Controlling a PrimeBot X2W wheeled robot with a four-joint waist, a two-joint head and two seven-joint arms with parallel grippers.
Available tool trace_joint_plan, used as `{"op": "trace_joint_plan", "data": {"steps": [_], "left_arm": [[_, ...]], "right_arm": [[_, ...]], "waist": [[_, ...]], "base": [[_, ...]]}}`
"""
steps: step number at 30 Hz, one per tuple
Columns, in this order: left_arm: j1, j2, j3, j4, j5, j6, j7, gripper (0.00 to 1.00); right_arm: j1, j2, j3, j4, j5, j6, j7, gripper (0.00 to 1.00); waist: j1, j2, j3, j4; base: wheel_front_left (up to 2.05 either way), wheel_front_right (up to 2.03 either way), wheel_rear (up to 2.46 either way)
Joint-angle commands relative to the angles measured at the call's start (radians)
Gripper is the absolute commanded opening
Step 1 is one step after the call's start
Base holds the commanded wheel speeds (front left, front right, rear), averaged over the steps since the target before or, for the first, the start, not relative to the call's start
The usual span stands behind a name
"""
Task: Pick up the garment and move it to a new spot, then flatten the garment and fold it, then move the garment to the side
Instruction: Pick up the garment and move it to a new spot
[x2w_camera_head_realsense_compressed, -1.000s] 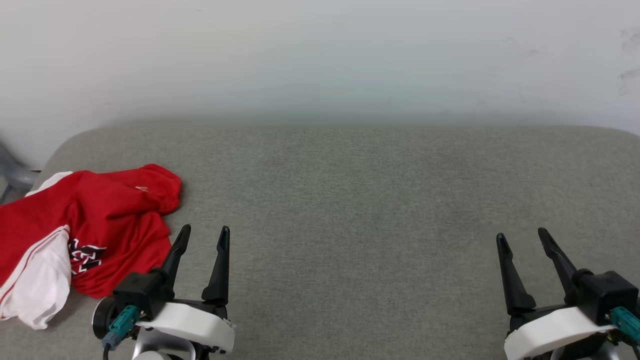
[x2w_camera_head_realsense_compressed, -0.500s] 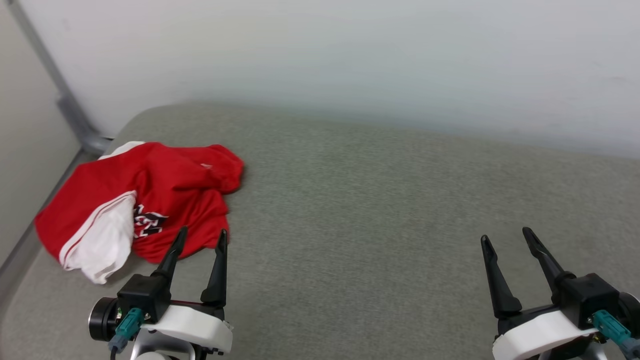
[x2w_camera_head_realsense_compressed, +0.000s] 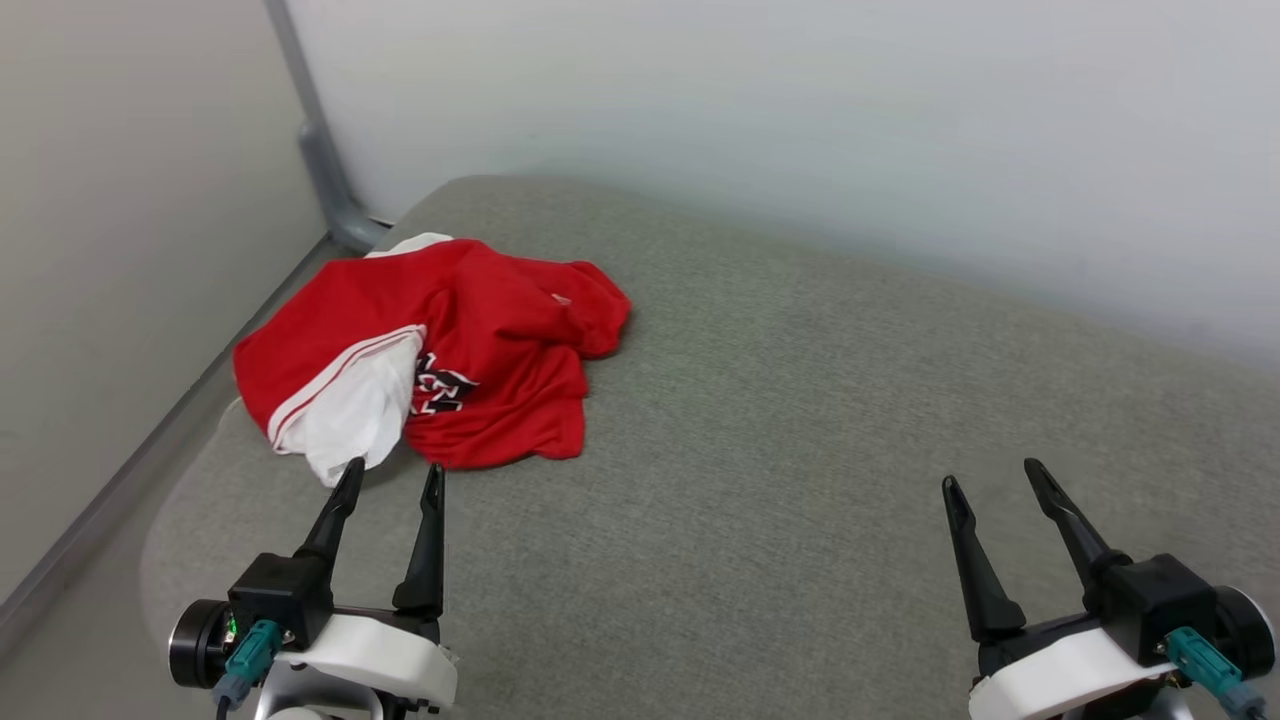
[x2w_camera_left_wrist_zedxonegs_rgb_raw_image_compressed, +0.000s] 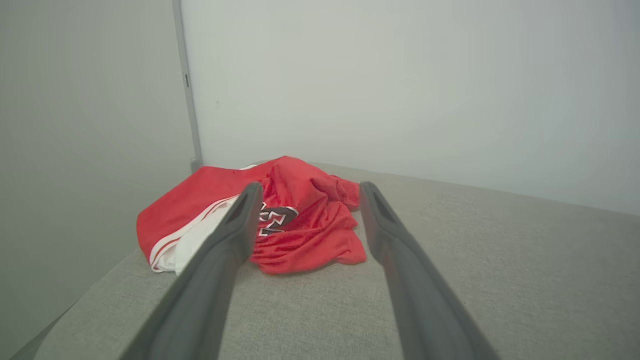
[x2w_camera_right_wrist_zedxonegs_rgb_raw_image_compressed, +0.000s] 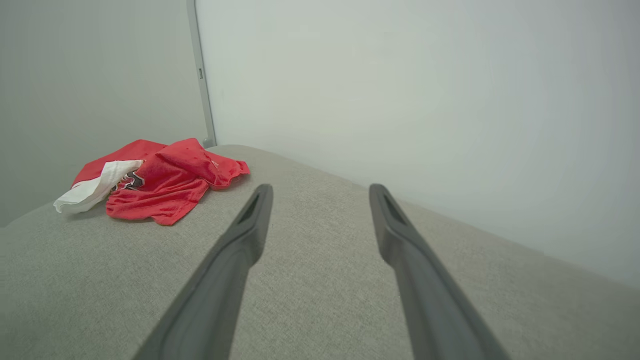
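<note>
The garment (x2w_camera_head_realsense_compressed: 480, 350) lies crumpled near the far left corner of the grey padded surface (x2w_camera_head_realsense_compressed: 780, 420); it is red with a white panel, striped trim and black lettering outlined in white. The left wrist view shows the garment (x2w_camera_left_wrist_zedxonegs_rgb_raw_image_compressed: 305, 220) straight ahead, and in the right wrist view the garment (x2w_camera_right_wrist_zedxonegs_rgb_raw_image_compressed: 165, 185) sits far off to the left. My left gripper (x2w_camera_head_realsense_compressed: 392, 476) stands open just short of the garment's near edge, nothing between its fingers. At the lower right my right gripper (x2w_camera_head_realsense_compressed: 992, 477) is open too, over bare fabric.
Pale walls close in behind and on the left, meeting at a grey corner post (x2w_camera_head_realsense_compressed: 320, 150). The surface's rounded left edge (x2w_camera_head_realsense_compressed: 170, 500) drops off beside the garment. Bare grey fabric stretches across the middle and right.
The head camera has swung left, so the garment now sits nearer the picture's middle and the left wall shows. Both grippers keep their places in the picture, still open.
</note>
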Motion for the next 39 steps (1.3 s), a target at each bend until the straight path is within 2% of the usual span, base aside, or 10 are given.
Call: {"op": "trace_joint_plan", "data": {"steps": [1,15,21,27,33,39], "left_arm": [[0.002,0.002,0.0,-0.004,-0.01,0.0,-0.003,1.0],[-0.029,0.0,0.015,-0.002,-0.033,0.0,-0.003,1.0],[-0.135,0.022,0.006,0.066,-0.101,0.0,-0.003,1.0],[-0.328,0.096,-0.002,0.188,-0.232,0.0,0.042,1.0],[-0.502,0.216,-0.016,0.275,-0.363,0.0,0.217,1.0],[-0.625,0.348,-0.048,0.345,-0.474,0.0,0.469,1.0]], "right_arm": [[-0.012,0.0,0.003,0.006,0.008,-0.001,-0.006,1.0],[-0.035,0.001,0.006,0.008,0.003,-0.001,-0.007,1.0],[-0.073,0.0,0.005,-0.018,-0.029,-0.001,0.021,1.0],[-0.12,0.0,0.006,-0.057,-0.065,-0.001,0.057,1.0],[-0.162,0.0,-0.013,-0.101,-0.095,-0.001,0.079,1.0],[-0.213,0.0,-0.021,-0.122,-0.106,-0.001,0.074,1.0]], "waist": [[0.0,0.0,0.006,0.027],[0.0,0.0,0.047,0.053],[0.0,0.0,0.123,0.031],[0.0,0.0,0.24,-0.022],[0.0,0.0,0.362,-0.079],[0.0,0.0,0.479,-0.131]], "base": [[0.0,0.0,0.0],[0.0,0.0,0.0],[0.0,0.0,0.0],[0.0,0.0,0.0],[0.0,0.0,0.0],[0.0,0.0,0.0]]}}
